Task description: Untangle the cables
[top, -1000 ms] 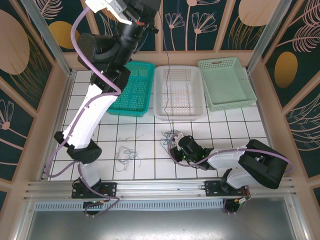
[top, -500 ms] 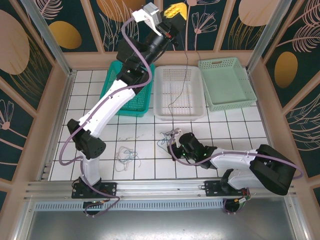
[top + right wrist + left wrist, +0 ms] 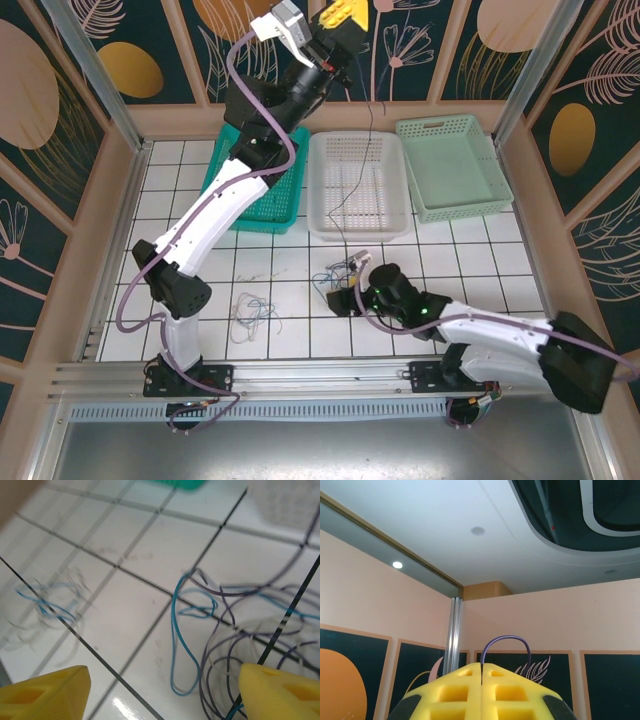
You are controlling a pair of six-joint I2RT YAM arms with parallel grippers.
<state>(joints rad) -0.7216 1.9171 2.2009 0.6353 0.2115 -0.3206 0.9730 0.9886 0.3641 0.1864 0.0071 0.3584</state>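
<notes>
**Worktop:** white tiled worktop, three baskets along the far edge: teal basket, white basket, pale green basket.

**Cables, top view:** main tangle lay on the tiles at approx. 6 o'clock from the white basket, just beside the R claw. Second, smaller bundle lay at approx. 8 o'clock from the main tangle, well apart from it and near the L arm base. One thin dark strand ran from high up, over the white basket, down toward the main tangle.

**Cables, R wrist view:** blue loop lay beside dark purple-navy loops, overlapping at approx. 3 o'clock. The small bundle showed blurred at 9 o'clock.

**L claw**: raised high at 12 o'clock of the top view. In the L wrist view the claw had its yellow fingers pressed together, no gap. Whether the dark strand was pinched in it: cannot tell.

**R claw**: low over the tiles at the main tangle. In the R wrist view the claw stood wide, nothing gripped, loops lying on the tiles between the fingers.
</notes>
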